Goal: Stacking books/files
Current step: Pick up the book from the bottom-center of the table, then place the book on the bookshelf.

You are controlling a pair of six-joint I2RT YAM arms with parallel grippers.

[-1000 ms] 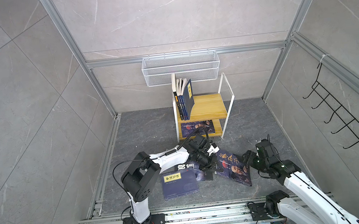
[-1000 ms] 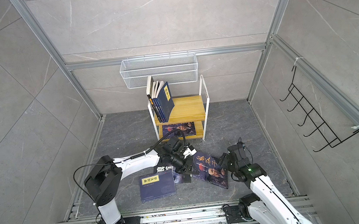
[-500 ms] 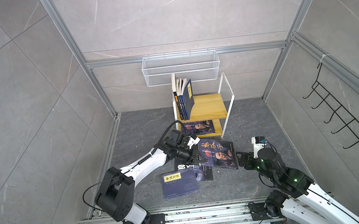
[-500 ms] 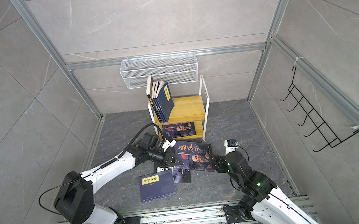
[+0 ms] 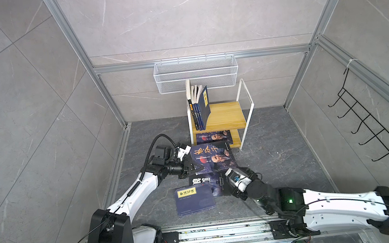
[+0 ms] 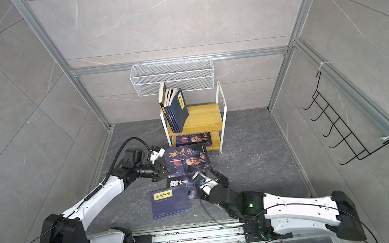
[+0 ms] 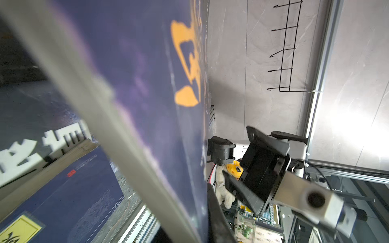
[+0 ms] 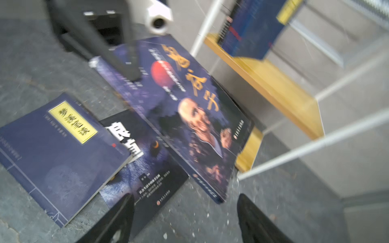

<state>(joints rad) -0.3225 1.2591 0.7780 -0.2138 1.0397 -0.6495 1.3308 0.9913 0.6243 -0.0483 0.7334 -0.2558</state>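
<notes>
Left gripper (image 5: 196, 170) pinched the portrait book (image 5: 213, 157) by its edge at mid-frame, apparently raised off the floor (image 5: 277, 143), just below the shelf (image 5: 227, 116). Right gripper (image 8: 185, 202) stood wide, empty. Mid-carry; next it likely needed level sliding into that shelf.

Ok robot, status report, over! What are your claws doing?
Left gripper shut on portrait book, held tilted. Right gripper open, empty. Black book, yellow-label book overlapping on floor below.

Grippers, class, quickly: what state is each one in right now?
Left gripper: shut on the portrait book.
Right gripper: open, holding nothing.
</notes>
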